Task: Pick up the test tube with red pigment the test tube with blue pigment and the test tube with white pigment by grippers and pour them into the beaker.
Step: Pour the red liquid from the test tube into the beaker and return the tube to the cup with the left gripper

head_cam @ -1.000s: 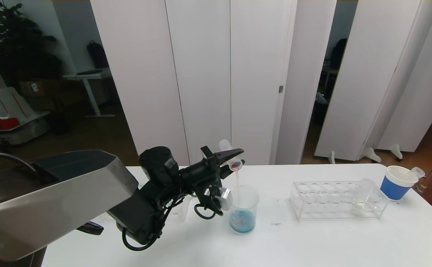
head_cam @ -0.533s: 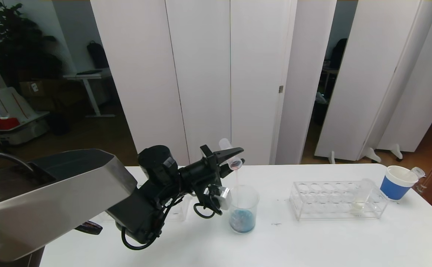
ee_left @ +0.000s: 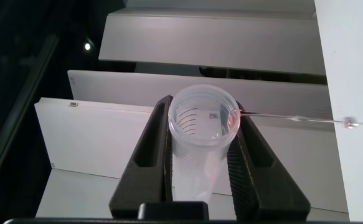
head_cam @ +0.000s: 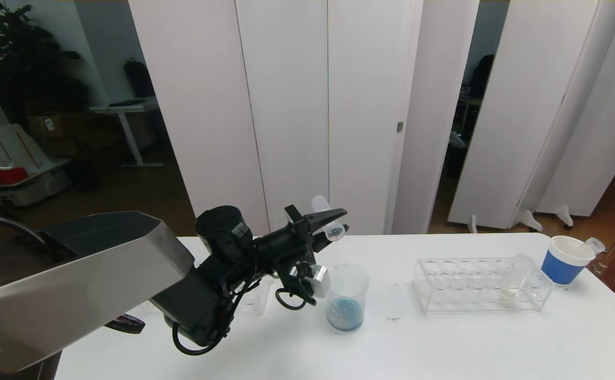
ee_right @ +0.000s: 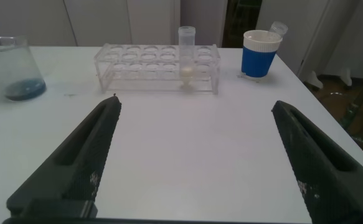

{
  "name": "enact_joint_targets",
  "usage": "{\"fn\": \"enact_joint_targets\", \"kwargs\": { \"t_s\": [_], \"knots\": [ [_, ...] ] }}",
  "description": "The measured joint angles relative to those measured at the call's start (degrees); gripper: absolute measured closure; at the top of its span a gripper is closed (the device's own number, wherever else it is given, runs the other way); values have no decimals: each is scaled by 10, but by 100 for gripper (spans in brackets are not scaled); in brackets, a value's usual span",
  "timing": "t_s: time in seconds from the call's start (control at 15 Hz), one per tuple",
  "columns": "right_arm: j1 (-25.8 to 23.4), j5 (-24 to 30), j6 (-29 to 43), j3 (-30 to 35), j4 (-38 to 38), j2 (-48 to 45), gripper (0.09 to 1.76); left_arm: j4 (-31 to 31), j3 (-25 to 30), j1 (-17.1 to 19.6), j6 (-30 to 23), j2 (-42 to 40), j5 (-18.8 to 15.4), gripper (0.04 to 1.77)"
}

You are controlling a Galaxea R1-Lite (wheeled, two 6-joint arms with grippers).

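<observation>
Red tube [head_cam: 330,224], nearly drained, is pinched in the left tool [head_cam: 333,224], tipped mouth-down above the beaker [head_cam: 346,297], which stands on the tabletop [head_cam: 444,343] directly below with bluish liquid. The right tool [ee_right: 197,155] hangs spread wide; ahead of it, the white tube [ee_right: 186,59] stands in the rack [ee_right: 156,67].

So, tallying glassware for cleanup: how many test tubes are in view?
3: one tilted above the beaker in the left gripper, one with whitish liquid standing in the rack, one in the blue cup.
</observation>
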Motion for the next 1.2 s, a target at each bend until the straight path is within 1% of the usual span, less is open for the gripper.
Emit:
{"fn": "enact_joint_targets", "kwargs": {
  "t_s": [0.53,0.67,0.8,0.87,1.2],
  "knots": [
    [0,0,0,0,0,0,11,0,4,1,-5,-4,5,123],
    [0,0,0,0,0,0,11,0,12,1,-30,-10,10,123],
    [0,0,0,0,0,0,11,0,16,1,-87,-22,10,123],
    [0,0,0,0,0,0,11,3,20,4,-105,-32,10,123],
    [0,0,0,0,0,0,11,15,56,23,-116,-80,20,123]
  ]
}}
